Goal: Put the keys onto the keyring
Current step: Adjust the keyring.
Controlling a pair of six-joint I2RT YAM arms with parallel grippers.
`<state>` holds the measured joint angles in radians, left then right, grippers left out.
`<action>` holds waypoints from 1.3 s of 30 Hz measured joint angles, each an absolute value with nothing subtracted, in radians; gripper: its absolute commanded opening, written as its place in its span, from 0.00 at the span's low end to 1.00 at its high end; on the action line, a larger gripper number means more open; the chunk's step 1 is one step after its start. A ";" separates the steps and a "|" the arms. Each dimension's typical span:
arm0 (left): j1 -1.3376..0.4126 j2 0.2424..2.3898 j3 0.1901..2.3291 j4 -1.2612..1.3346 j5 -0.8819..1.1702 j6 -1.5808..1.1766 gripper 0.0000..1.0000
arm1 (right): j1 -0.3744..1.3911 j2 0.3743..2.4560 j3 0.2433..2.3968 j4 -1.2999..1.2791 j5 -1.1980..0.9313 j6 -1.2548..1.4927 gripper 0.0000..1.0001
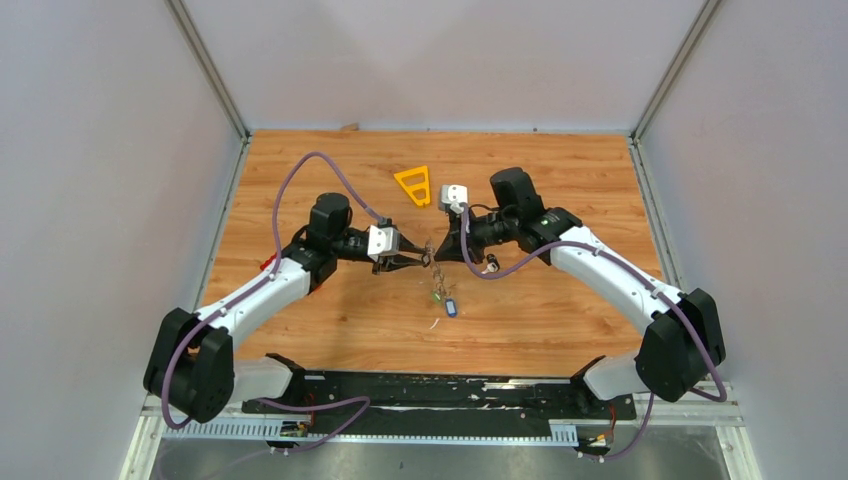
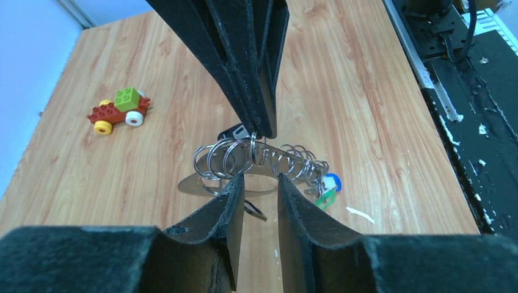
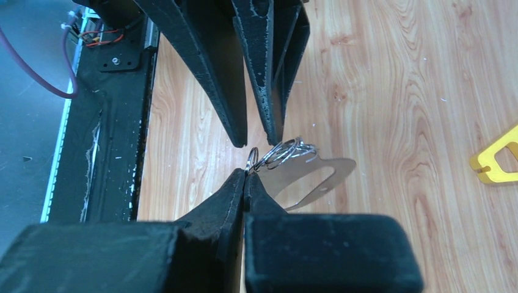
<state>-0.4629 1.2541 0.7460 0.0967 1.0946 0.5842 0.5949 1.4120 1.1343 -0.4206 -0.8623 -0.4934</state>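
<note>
**A:** While your right claw (image 3: 246, 177) is pinched shut on the keyring (image 3: 333, 171), what about your left claw (image 2: 261, 182)?

**B:** Half open, holding nothing, tips just beside the keyring. Keys (image 1: 447, 303) at its 6 o'clock, mid-table.

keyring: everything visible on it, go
The keyring is a silver-grey metal loop, held roughly level above the wooden table. Small split rings crowd along it; blue and green tags hang at one end. The right gripper is shut on it; the left gripper stands open beside it, not clamping.
</note>
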 measured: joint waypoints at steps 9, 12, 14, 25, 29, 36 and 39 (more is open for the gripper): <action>-0.465 1.254 0.700 0.239 1.118 0.498 0.25 | 0.588 1.412 1.132 -0.396 -0.914 -0.471 0.00; -0.465 1.254 0.692 0.258 1.132 0.487 0.24 | 0.587 1.412 1.131 -0.384 -0.919 -0.464 0.00; -0.465 1.254 0.687 0.267 1.142 0.479 0.23 | 0.587 1.412 1.130 -0.381 -0.920 -0.459 0.00; -0.470 1.254 0.680 0.290 1.171 0.440 0.18 | 0.585 1.412 1.126 -0.375 -0.930 -0.446 0.00; -0.470 1.254 0.670 0.329 1.170 0.403 0.20 | 0.581 1.412 1.122 -0.368 -0.936 -0.446 0.00; -0.470 1.266 0.649 0.445 1.147 0.305 0.20 | 0.580 1.412 1.112 -0.358 -0.946 -0.446 0.00; -0.472 1.280 0.649 0.499 1.135 0.268 0.17 | 0.580 1.412 1.111 -0.357 -0.946 -0.446 0.00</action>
<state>-0.4717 1.2800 0.6487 0.4992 1.1351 0.2676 0.5797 1.4120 1.1114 -0.3573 -0.9463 -0.4461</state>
